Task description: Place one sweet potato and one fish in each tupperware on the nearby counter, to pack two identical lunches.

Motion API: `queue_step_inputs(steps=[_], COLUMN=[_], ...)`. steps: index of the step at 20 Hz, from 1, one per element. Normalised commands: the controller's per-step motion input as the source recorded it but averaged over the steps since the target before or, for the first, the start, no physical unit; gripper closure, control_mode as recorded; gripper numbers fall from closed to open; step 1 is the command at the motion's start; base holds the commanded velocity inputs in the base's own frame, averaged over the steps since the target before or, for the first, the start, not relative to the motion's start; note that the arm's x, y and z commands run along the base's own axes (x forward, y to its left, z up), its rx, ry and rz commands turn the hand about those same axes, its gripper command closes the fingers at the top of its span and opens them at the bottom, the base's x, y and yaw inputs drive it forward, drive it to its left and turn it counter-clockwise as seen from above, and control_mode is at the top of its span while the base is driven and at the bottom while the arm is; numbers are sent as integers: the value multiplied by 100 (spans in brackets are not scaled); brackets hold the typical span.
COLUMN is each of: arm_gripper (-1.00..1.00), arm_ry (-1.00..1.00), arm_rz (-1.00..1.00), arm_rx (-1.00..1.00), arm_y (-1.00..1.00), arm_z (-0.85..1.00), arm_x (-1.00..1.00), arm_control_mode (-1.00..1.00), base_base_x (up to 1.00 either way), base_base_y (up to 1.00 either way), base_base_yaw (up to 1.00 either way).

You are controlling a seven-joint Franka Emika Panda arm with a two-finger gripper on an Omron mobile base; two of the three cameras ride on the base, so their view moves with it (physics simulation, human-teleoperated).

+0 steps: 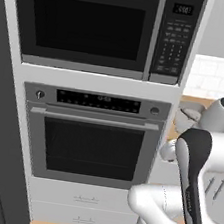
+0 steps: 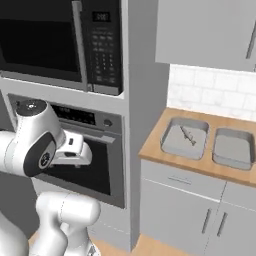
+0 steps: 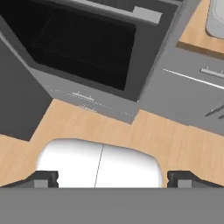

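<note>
So the claw (image 3: pixel 112 178) is spread wide with nothing between its two small dark fingertips (image 3: pixel 43 178); it's pointing down at the light wood floor (image 3: pixel 144 140) in front of the built-in black-glass wall oven (image 1: pixel 92 141), well away from the goods.

To the right of that oven runs the long light-brown wooden bench (image 2: pixel 155 147) over grey cabinet fronts. On it sit two shallow grey rectangular tupperware trays with rounded corners, side by side: the near tray (image 2: pixel 172 142) closest to the oven, the far tray (image 2: pixel 235 152) just beside it, further from the oven.

Count: two trays, and one small thin greyish fish (image 2: pixel 188 134) lying in the near tray. The far tray looks bare. No sweet potato in sight from here.

Handling guess: a fish like that is probably light, a bit soft and slippery, so I'd pinch it across the thicker middle of the body, not the tail. A sweet potato should be firm and heavier, rounded, likely to roll; grab it across its narrow width at mid-length. The trays look stiff and stay put.
</note>
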Motion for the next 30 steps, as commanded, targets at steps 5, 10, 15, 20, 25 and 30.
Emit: queue_step_inputs(steps=[5,10,15,20,25,30], arm_gripper=[-100,-100,-100,-100,-100,-100], arm_ry=[0,0,0,0,0,0], arm_rz=[0,0,0,0,0,0], arm_rx=[0,0,0,0,0,0], arm_y=[0,0,0,0,0,0], arm_z=[0,0,0,0,0,0], arm_x=[0,0,0,0,0,0], arm_control_mode=[100,100,100,100,100,100], base_base_x=[-35,-27,-19,-22,-10,-66], base_base_y=[66,24,10,58,98,94], base_base_yaw=[33,19,7,16,20,14])
